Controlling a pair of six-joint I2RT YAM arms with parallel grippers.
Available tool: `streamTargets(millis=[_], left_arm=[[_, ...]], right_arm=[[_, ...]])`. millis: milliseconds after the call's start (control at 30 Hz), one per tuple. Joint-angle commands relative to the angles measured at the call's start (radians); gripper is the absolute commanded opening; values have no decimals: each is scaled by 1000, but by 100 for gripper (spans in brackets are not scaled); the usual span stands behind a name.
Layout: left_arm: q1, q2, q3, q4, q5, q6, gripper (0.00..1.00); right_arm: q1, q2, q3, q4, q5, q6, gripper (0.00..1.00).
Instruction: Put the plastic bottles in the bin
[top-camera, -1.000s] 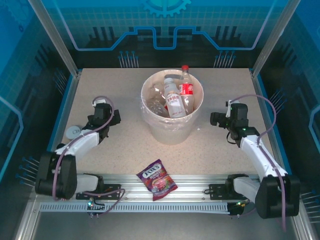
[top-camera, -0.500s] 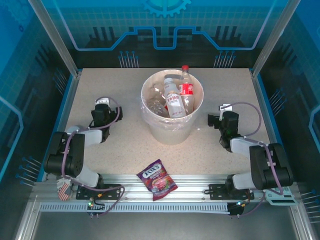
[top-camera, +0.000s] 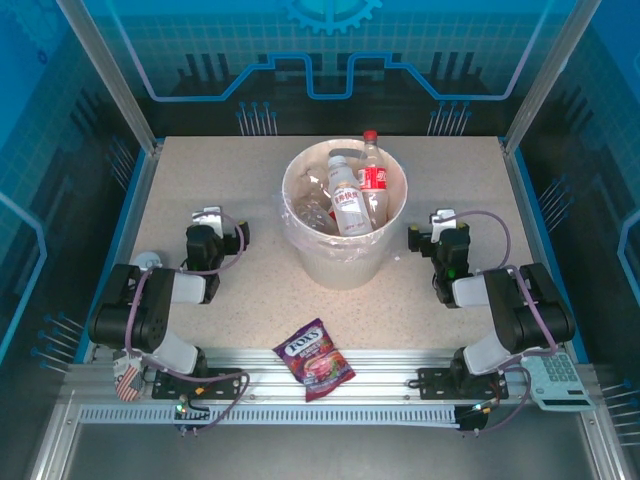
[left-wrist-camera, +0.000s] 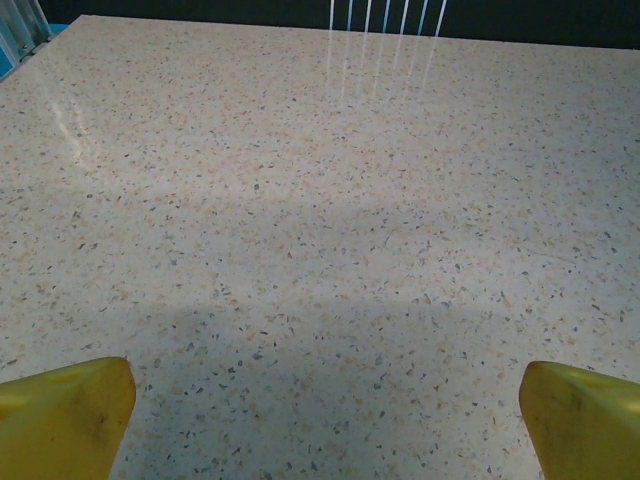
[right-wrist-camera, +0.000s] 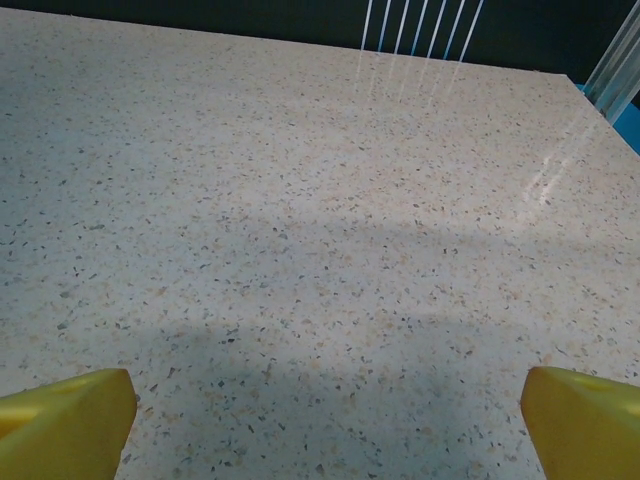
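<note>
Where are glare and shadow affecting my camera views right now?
Left wrist: striped reflections at the far edge of the table, glare at left, soft shadow before the left fingers. Right wrist: same stripes, glare at right, shadow before the right fingers. Top external: sharp, evenly lit.

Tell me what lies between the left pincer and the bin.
That stretch is bare: in the top external view, nothing but speckled tabletop separates the left pincer from the bin.
</note>
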Motion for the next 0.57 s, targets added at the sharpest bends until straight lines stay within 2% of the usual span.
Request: streamTargets(millis=[0,533], left_arm=[[-1,3,4,49,26,19,99],[-1,4,1,53,24,19,99]], right_arm=[[-5,7,16,54,3,-13,100],[-33,3,27,24,-61,0,100]])
